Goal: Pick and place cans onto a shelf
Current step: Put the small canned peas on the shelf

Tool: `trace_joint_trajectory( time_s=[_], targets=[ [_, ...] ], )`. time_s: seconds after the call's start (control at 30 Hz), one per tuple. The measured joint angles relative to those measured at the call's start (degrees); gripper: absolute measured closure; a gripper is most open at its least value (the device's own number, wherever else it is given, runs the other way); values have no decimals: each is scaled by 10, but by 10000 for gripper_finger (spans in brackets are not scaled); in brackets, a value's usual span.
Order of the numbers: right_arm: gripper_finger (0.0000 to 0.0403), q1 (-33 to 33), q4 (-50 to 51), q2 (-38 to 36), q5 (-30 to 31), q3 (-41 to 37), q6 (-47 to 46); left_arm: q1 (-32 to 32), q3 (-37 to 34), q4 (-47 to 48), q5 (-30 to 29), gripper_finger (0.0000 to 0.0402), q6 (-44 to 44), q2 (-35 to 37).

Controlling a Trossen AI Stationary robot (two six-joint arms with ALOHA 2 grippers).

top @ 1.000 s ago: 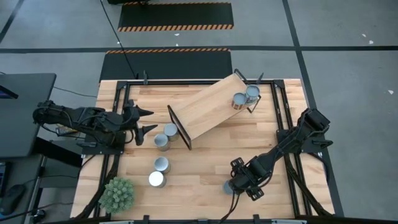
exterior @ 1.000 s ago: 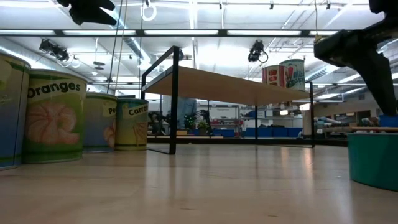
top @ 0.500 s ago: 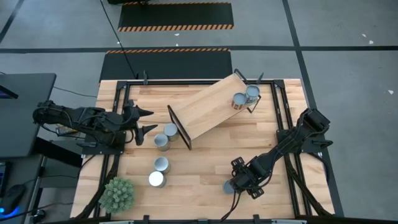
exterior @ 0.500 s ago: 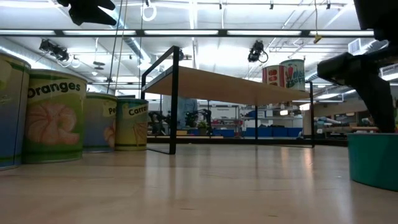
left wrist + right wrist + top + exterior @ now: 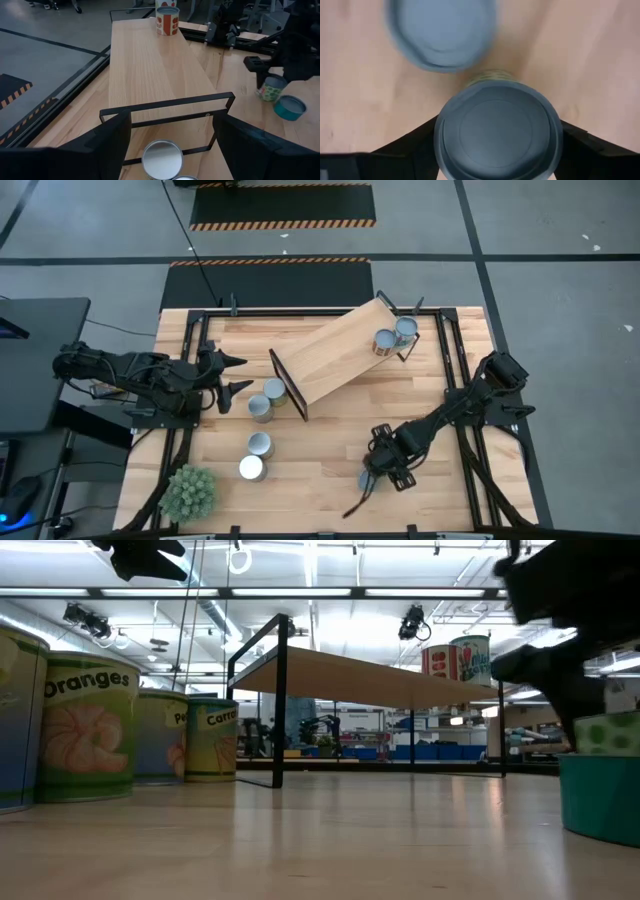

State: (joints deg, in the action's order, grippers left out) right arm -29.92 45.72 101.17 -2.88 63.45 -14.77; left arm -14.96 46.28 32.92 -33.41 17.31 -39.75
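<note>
Your right tool (image 5: 497,150) is clamped on a green-labelled can (image 5: 497,131), lower right of the worktop (image 5: 330,455); left tool (image 5: 236,374) parted.

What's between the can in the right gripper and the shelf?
Nothing visible. The right gripper holds a green-labelled can lifted beside a teal can; bare tabletop lies between it and the shelf, whose near stretch is open, two cans at its far end.

In the low view, "Oranges" stands on the label of a can (image 5: 85,728) near the counter's left edge; the next readable can (image 5: 211,739) shows "Pe", the rest of its word hidden.
</note>
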Motion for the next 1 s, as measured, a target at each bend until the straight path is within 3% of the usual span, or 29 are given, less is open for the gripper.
trace_joint_trajectory(
  time_s=[0.27,0.43,0.77,1.0],
  targets=[
    [108,96,201,1,-30,112,-101,0,0,0,-13,115,0,0],
    [104,155,300,1,-16,207,-171,0,0,0,-13,115,0,0],
    [107,295,382,1,0,368,-230,0,0,-1,-15,115,19,0],
    [100,366,367,0,27,398,-278,0,0,-1,-15,115,42,0]
  ],
)
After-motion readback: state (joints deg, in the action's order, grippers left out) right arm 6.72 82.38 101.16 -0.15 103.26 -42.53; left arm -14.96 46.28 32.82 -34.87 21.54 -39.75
